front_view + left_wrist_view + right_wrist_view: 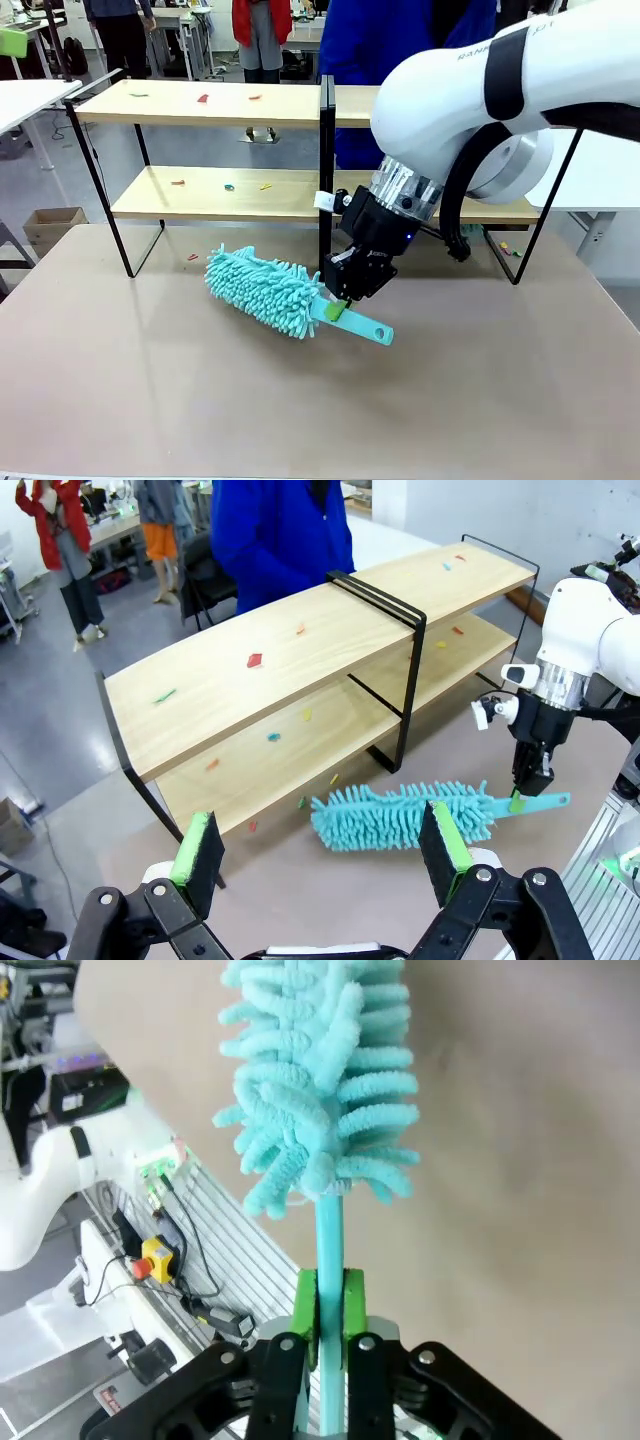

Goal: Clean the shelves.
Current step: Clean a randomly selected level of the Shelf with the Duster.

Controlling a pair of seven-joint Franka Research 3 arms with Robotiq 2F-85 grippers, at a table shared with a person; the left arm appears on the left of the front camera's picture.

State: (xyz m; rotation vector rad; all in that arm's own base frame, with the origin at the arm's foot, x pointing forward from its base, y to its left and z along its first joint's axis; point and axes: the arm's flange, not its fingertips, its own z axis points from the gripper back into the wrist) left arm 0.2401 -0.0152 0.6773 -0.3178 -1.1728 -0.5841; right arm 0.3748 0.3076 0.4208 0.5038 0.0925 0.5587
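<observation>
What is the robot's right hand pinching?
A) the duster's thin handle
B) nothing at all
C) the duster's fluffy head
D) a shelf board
A: the right gripper has its green pads shut on the thin handle of the teal duster, clear of the fluffy head.

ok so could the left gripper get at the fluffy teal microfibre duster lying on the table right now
Probably yes, at its fluffy head: the left gripper is open and faces it with nothing between. The thin teal handle is taken, though, with the right gripper shut on it.
</observation>
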